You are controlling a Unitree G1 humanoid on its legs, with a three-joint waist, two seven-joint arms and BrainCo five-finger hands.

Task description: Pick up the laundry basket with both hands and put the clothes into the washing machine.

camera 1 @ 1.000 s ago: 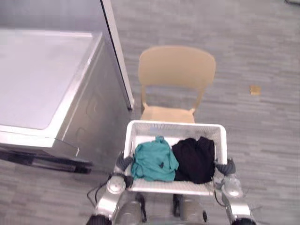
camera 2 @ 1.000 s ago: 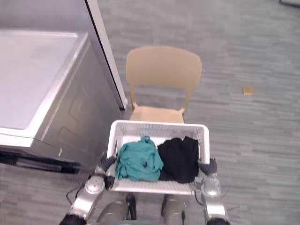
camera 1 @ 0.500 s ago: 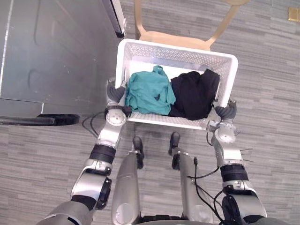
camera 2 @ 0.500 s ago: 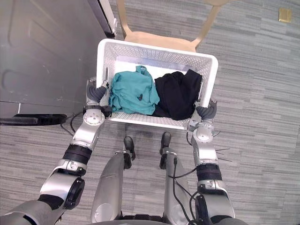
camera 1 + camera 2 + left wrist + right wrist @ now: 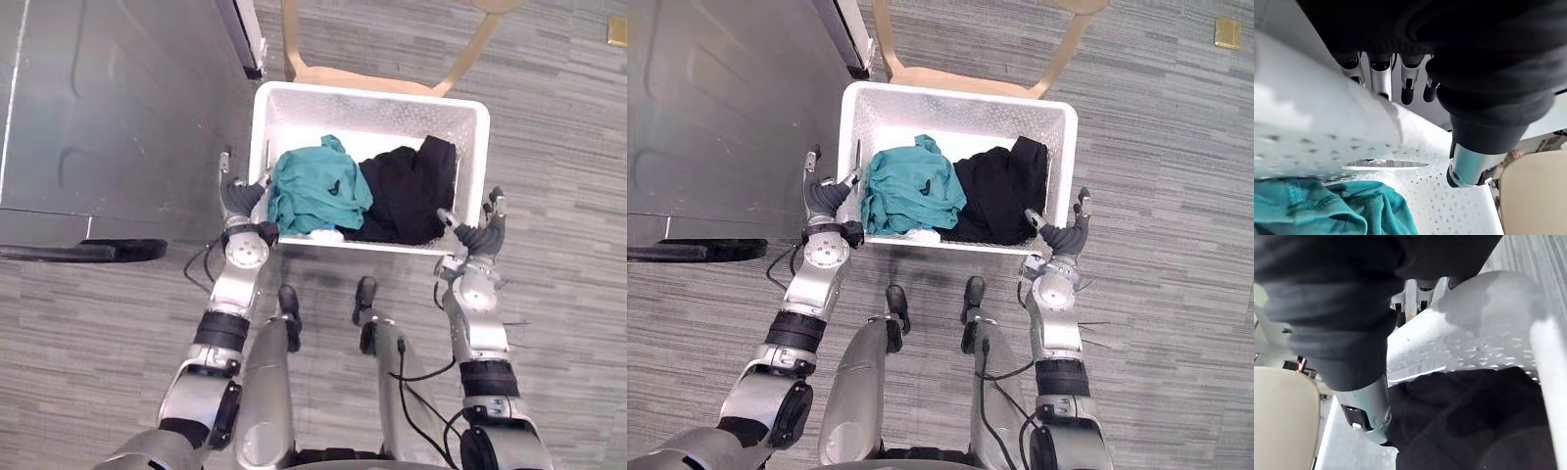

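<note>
While left hand and right hand flank the basket unclenched, its light, stiff-looking rim suits side grips.

Bright, even light, soft faint shadows on floor

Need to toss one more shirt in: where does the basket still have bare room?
Bare: the strip of basket floor along the far wall, nearest the chair. Crowded: the near half, teal garment left and black garment right, touching. The left hand and right hand flank the side walls, open.
</note>
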